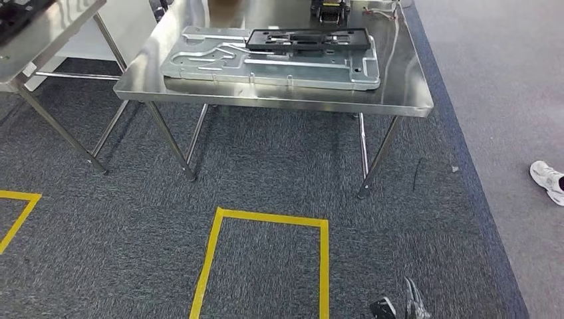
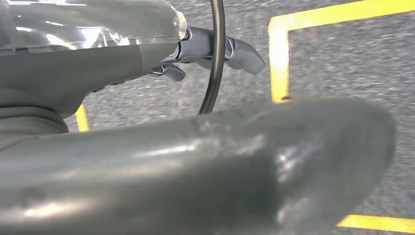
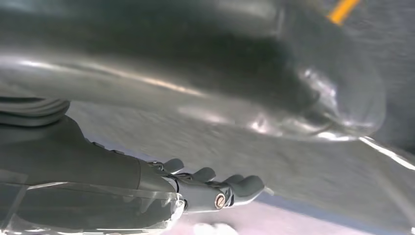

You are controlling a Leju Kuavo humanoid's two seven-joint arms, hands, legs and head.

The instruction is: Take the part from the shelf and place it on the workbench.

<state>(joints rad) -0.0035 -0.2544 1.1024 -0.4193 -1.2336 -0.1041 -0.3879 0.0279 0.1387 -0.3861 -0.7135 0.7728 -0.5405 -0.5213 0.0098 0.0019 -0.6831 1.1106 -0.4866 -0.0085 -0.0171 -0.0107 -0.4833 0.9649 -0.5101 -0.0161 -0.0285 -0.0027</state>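
Worktop: a stainless steel worktop (image 1: pixel 199 93) on thin metal legs stands ahead of the robot on dark grey carpet.
Part: a large pressed grey metal plate (image 1: pixel 219 63) with ribs and cut-outs lies flat on the worktop, near its front edge.
Black frame: a black plastic frame (image 1: pixel 307 40) rests on the far right portion of the plate, touching it.
Writing: no brand, label or lettering can be read on the plate, the frame or the worktop; the surfaces are too small and reflective to tell.
Second worktop: another steel worktop (image 1: pixel 46 30) stands to the left, just beside the first, with something dark at its far corner.
Floor marks: a yellow tape rectangle (image 1: pixel 216 256) is laid on the carpet in front of the worktop, and a further yellow tape corner (image 1: pixel 20 206) sits at the left edge.
Floor strip: a lighter grey floor (image 1: pixel 505 80) runs along the right of the carpet.
Person: a white shoe (image 1: pixel 549 181) shows at the right edge on the lighter floor.
Left robot hand: the left robot hand (image 2: pixel 210 51) hangs over the carpet, its fingers extended side by side and holding nothing; a thin black cable (image 2: pixel 215 58) crosses in front of it.
Right robot hand: the right robot hand (image 3: pixel 210 188) hangs above the floor, fingers slightly curled and apart, holding nothing.
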